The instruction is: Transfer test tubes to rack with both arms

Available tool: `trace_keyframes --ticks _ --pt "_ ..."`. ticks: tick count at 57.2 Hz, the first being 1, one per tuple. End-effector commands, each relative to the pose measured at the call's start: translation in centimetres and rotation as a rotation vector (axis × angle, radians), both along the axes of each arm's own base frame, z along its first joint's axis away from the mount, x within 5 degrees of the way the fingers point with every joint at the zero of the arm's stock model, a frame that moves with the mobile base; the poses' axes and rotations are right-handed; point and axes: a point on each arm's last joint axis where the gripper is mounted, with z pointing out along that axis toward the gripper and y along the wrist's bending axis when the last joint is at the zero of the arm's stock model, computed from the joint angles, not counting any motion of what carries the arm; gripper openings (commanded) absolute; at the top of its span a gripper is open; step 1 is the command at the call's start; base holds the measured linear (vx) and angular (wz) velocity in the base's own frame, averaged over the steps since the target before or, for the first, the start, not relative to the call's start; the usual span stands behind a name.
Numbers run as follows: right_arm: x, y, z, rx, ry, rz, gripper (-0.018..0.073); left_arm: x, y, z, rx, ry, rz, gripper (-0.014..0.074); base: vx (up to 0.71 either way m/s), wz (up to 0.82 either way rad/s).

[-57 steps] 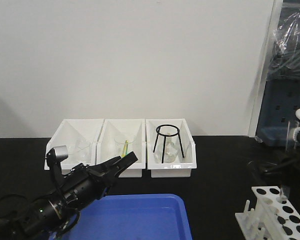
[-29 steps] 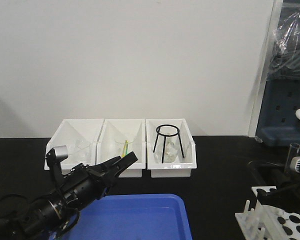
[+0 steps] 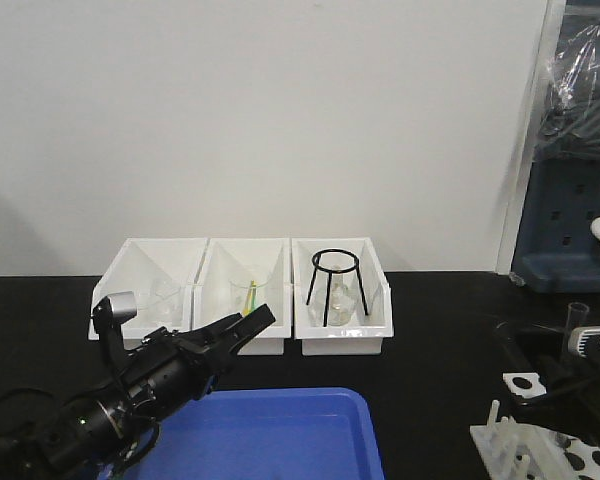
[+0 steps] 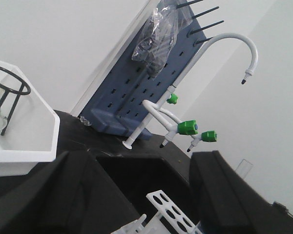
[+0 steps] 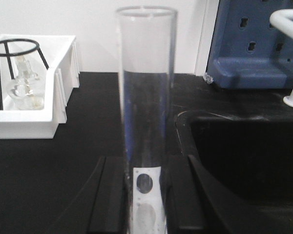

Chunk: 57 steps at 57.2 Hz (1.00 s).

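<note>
Front cam: catches right gripper (image 3: 570, 372) at far right edge, clamped on upright test tube (image 3: 577, 322), just above white rack (image 3: 510, 445). Sits lower than 1 sec ago, then well clear of the rack. Reads as descent toward a hole, insertion not yet confirmed. Finds left gripper (image 3: 242, 328) low at left over blue tray (image 3: 280, 430), same spot as before, in front of three white bins (image 3: 150, 262). Black tripod stand (image 3: 335, 285) in rightmost bin.

Left wrist cam: looks out btwn two black fingers (image 4: 63, 195) spread wide w/ nothing held. Beyond them, rack corner (image 4: 168, 212), dark sink (image 4: 136, 170), white faucet (image 4: 185, 127) w/ green knobs, blue pegboard (image 4: 132, 92).

Right wrist cam: fills centre w/ test tube (image 5: 145, 97), vertical, pinched low down btwn both fingers (image 5: 107, 195). Shows rack holes through the glass directly below. Tube bottom hidden, so entry not checkable. Suggests approx alignment over a hole. Calls for slow, straight lowering to avoid snagging on top plate.
</note>
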Motion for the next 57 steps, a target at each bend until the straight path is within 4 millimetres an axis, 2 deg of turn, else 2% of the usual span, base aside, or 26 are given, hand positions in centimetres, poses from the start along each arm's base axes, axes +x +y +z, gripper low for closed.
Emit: trace_keyframes --ticks 1,46,57 --pt "0.5 0.0 2.3 -0.020 -0.155 0.001 -0.0007 -0.3 0.2 3.1 -0.096 -0.109 -0.002 0.0556 0.00 0.00" --pt "2.1 -0.1 -1.8 0.004 -0.104 -0.007 -0.0007 -0.1 0.2 2.8 -0.074 -0.085 0.011 0.0556 0.00 0.00" --pt "2.1 0.0 -1.7 -0.007 -0.130 -0.004 -0.0006 -0.1 0.2 2.9 -0.077 -0.088 0.010 0.0556 0.00 0.00"
